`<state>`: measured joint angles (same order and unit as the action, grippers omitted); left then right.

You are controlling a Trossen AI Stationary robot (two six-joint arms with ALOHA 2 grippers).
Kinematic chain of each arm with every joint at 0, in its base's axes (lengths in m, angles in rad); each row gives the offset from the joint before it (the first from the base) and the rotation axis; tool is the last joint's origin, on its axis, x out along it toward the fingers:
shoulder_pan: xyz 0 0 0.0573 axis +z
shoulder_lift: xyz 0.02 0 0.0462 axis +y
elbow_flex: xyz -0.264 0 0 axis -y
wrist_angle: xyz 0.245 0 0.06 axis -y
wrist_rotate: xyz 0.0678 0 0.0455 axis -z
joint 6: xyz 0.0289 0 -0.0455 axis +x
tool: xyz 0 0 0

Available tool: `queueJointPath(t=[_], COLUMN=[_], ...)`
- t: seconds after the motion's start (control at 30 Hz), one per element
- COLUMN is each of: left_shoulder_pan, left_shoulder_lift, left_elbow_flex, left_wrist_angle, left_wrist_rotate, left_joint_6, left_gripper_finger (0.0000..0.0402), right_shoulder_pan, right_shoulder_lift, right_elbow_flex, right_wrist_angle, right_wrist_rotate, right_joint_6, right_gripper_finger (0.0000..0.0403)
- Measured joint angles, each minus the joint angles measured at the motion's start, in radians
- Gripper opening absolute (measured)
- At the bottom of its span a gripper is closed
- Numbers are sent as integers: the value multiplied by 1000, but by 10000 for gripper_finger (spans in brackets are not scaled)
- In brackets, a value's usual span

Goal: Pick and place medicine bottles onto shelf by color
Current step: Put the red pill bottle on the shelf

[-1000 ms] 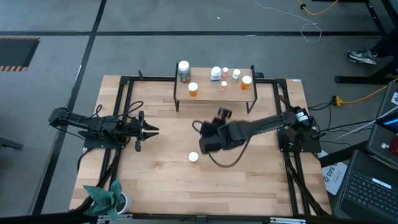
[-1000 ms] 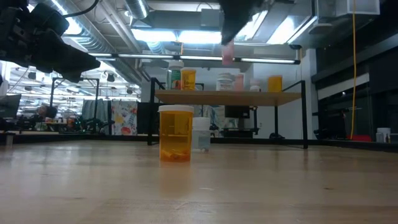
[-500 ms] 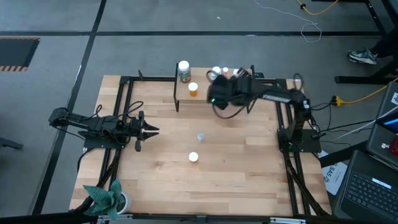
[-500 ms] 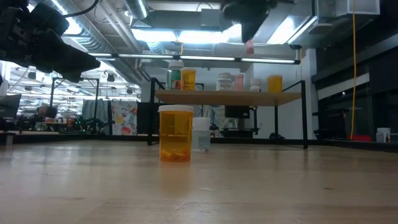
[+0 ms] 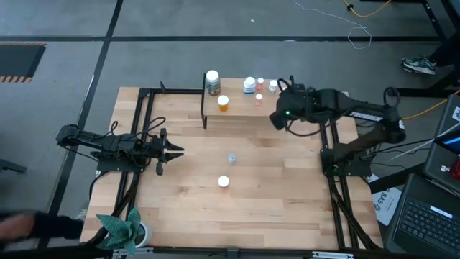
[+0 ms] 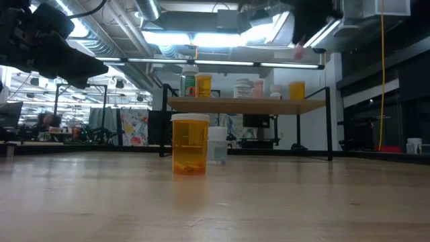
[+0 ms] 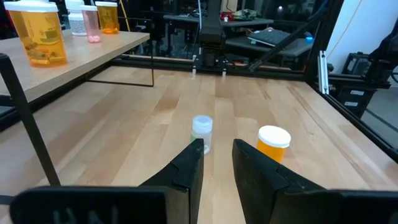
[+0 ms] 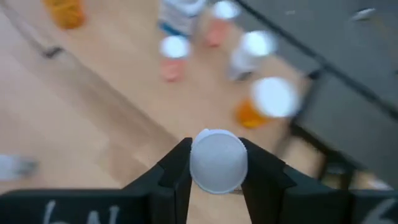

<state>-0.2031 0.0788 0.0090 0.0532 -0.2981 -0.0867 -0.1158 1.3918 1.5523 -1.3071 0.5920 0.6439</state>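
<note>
The shelf stands at the table's far middle and bears several white-capped bottles: a green one, an orange one, and small pale and pink ones. An orange bottle and a small clear bottle stand on the tabletop; the low view also shows them. My right gripper is above the shelf's right end, shut on a small pinkish bottle. My left gripper is open and empty at the table's left. My right gripper pinches the small bottle between its two fingers at the white cap, one finger on each side. The fingers slant down from above. The bottle is tilted, lifted clear above the shelf's right end.
Black frame rails run along the table's left and right sides. A green plant sits at the near left corner, and a blurred person's arm shows beside it. A laptop is off the table's right.
My right gripper has carried the small bottle from above the table's middle up and toward the far edge, then right along the shelf to its right end. The bottle has tilted in the hold.
</note>
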Motion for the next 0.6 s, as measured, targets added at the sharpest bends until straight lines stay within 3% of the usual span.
queueJointPath(t=[0.13,0.27,0.6], left_shoulder_pan=[0,0,0], left_shoulder_lift=[0,0,0], left_elbow_flex=[0,0,0], left_wrist_angle=[0,0,0], left_wrist_rotate=[0,0,0], left_joint_6=[12,12,12], left_gripper_finger=[80,80,80], right_shoulder_pan=[-9,-67,-215], right_shoulder_lift=[-29,-25,-21], right_elbow_flex=[-186,-278,-315], right_wrist_angle=[274,424,477], right_wrist_rotate=[-42,-91,-270], right_joint_6=[-105,-152,-156], right_gripper_finger=[115,115,115])
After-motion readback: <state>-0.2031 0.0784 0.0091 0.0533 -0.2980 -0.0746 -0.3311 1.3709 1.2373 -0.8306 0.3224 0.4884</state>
